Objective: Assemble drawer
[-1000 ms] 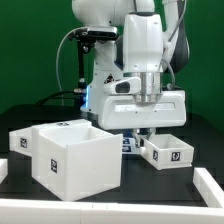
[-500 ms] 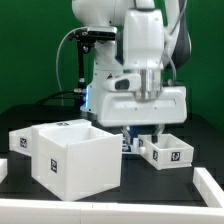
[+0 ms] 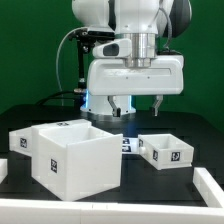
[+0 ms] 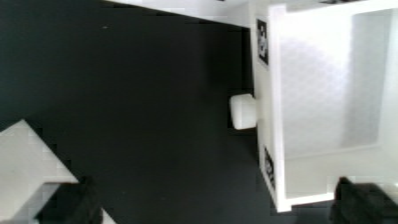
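The drawer point(image 3: 166, 152) is a small shallow white open-topped box with a marker tag on its front. It rests on the black table at the exterior view's right. In the wrist view the drawer point(image 4: 331, 90) shows its open inside and a small white knob point(image 4: 244, 110) on its side. My gripper point(image 3: 137, 106) hangs well above the table, over the gap between the drawer and the housing. It is open and empty. In the wrist view the gripper point(image 4: 217, 205) has its dark fingertips point(image 4: 71, 205) spread wide, with one over the drawer's edge.
The large white cube housing point(image 3: 75, 160) stands open-topped at the exterior view's left, and a corner of it shows in the wrist view point(image 4: 25, 160). A smaller white tagged part point(image 3: 20, 141) lies behind it. A white rail point(image 3: 210, 186) borders the front right.
The gripper has risen up and a little to the left from beside the drawer and its fingers have opened. The drawer has stayed on the table.
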Robot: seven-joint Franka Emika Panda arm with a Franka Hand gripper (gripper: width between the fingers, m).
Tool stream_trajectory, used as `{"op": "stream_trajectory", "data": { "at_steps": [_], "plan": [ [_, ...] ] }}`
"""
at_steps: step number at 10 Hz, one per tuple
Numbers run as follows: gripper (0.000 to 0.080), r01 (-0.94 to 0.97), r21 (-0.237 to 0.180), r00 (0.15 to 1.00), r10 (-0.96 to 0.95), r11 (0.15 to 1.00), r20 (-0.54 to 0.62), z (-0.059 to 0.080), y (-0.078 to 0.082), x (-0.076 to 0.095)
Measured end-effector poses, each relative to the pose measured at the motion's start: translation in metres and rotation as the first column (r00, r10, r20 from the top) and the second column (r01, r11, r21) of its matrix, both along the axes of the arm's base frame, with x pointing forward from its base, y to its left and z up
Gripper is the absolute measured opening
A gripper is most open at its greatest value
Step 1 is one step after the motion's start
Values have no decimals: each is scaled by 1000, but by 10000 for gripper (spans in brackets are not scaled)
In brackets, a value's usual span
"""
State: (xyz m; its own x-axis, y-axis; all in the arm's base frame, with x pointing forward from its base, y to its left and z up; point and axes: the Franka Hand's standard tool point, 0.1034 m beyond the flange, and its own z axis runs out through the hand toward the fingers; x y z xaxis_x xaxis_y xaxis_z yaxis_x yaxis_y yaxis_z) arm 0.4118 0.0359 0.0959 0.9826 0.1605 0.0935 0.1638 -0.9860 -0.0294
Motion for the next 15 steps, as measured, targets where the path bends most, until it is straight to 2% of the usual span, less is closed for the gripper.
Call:
{"op": "stream_trajectory", "data": {
  "at_steps": [3, 4, 5, 6, 7, 8, 10, 11, 12, 13, 14, 15],
  "plan": [
    [649, -3, -1, 1000, 3, 1000, -1, 2, -2, 1],
    [649, -54, -11, 998, 54, 998, -43, 16, -14, 8],
    [649, -99, -12, 994, 98, 995, -46, 34, -29, 32],
    [649, -139, -12, 989, 138, 990, -44, 40, -37, 52],
    [649, -174, -9, 983, 173, 985, -57, 44, -36, 66],
    [649, -123, -16, 991, 122, 992, -56, 46, -32, 69],
    [649, -146, -16, 988, 145, 989, -60, 42, -34, 67],
    [649, -204, -28, 978, 203, 979, -42, 34, -35, 72],
    [649, -255, -34, 966, 253, 966, -52, 32, -36, 81],
    [649, -310, -62, 950, 308, 949, -52, 29, -39, 105],
    [649, -341, -81, 940, 337, 937, -62, 20, -41, 116],
    [649, -271, -63, 961, 267, 960, -67, 15, -41, 111]
  ]
}}
